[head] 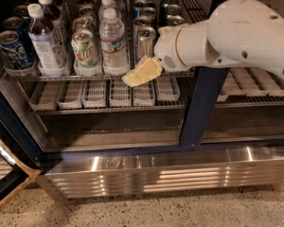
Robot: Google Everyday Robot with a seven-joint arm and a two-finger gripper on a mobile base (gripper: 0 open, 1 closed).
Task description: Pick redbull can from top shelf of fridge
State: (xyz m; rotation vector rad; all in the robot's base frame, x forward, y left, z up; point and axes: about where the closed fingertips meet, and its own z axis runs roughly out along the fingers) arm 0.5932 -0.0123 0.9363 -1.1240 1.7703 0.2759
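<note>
Gripper: pale yellow gripper (133, 77) on the white arm (236, 30), low at the front edge of the top shelf (52, 76), just in front of the redbull can's lower part.
Grip state: released, fully open.
Camera view, redbull can: slim silver-and-blue redbull can (145, 40) stands first in its lane at the shelf's front edge, right of centre in the open bay. The fridge (201, 112) door post is to its right.
Neighbours: a water bottle (114, 41) is just beside the can on its left. A green-patterned can (85, 48) is one lane further left. More cans queue behind it toward the back edge.
Orientation: upright, pull-tab top facing up, base on the rack.
Long axis: vertical, square to the shelf's front edge.
Handling, judged: rigid but thin-walled, so it would dent under a hard squeeze. Smooth metal, probably cold and slick. Moderately heavy if full, and tall and narrow, so easily tipped.
Hold point, judged: across the round body at mid-height, approached from the front edge, with a jaw on each side.
Risk, judged: little room on the bottle side, and a nudge could topple the can back into its lane.
</note>
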